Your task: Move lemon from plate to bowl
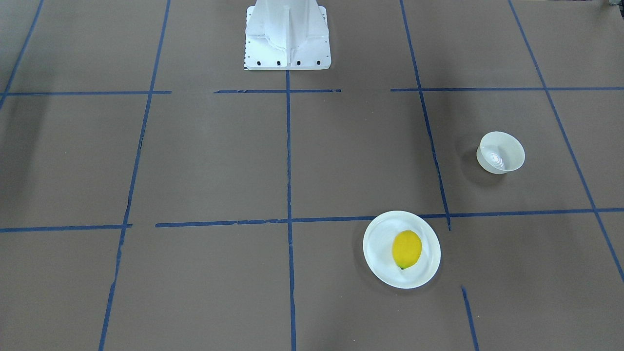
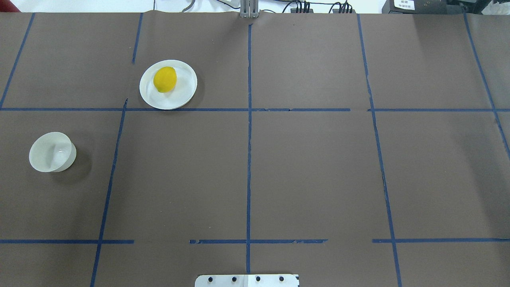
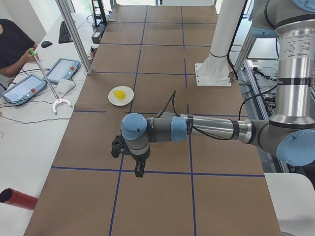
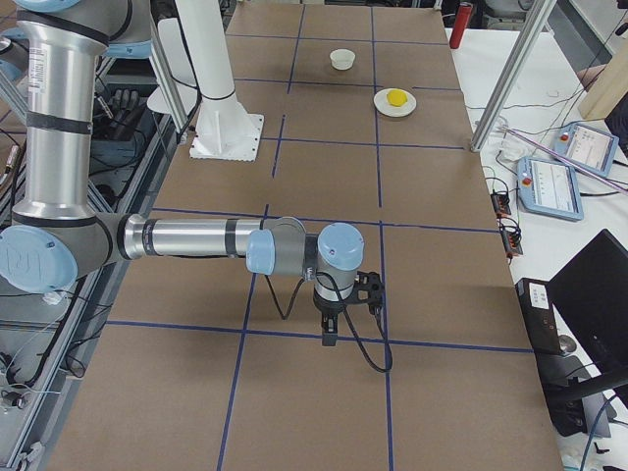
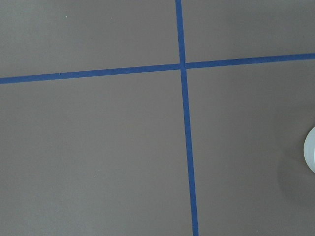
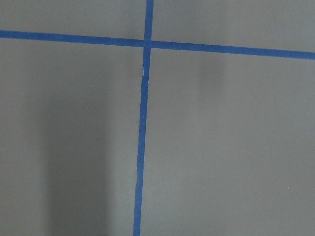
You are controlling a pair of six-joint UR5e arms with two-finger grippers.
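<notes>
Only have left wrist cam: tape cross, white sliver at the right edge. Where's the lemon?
Observer: Lemon lies on the plate, far side of the table, in the robot's left half.
Operator: Bowl?
Observer: Bowl stands empty, apart from the plate, nearer the robot and further to its left.
Operator: Left gripper?
Observer: Left gripper points down above the table, well short of the plate. Only a side view shows it, so I cannot tell whether it is open or shut.
</notes>
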